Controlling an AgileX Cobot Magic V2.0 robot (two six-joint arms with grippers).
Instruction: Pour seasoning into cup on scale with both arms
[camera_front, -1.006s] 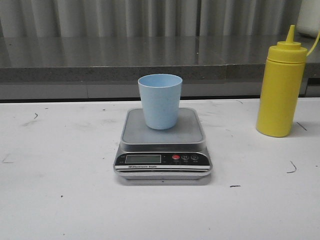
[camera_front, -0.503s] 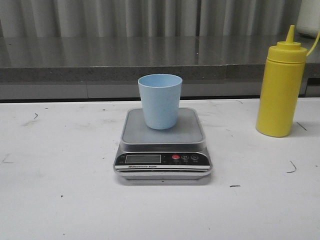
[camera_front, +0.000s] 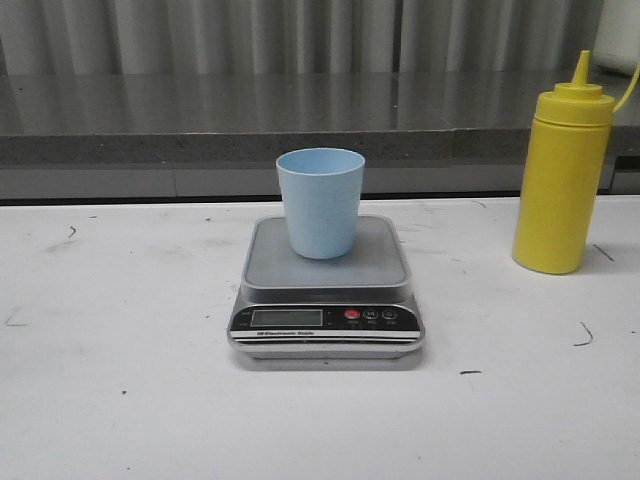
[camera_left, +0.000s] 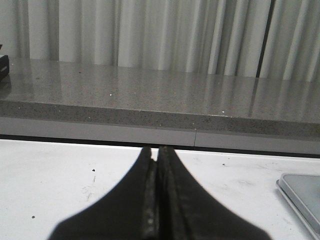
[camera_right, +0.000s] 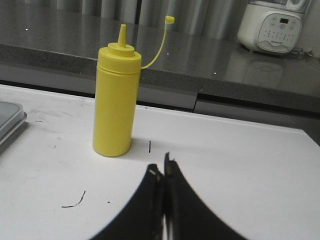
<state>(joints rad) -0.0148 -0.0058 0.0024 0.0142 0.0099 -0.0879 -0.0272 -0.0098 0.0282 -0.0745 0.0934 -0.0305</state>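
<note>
White table (camera_front: 120, 400), scuffed; grey counter (camera_front: 200, 110) behind. Cup (camera_front: 320, 202) upright on scale (camera_front: 326, 300). Both jaws closed, empty.

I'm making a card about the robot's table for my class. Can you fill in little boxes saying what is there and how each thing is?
cup: light blue cup, upright on the scale plate
scale: silver kitchen scale, middle of the white table
bottle: yellow squeeze bottle, upright to the right of the scale, cap off its nozzle and hanging by a strap
left pincer: shut, holding nothing
right pincer: shut, holding nothing, bottle ahead of it
</note>
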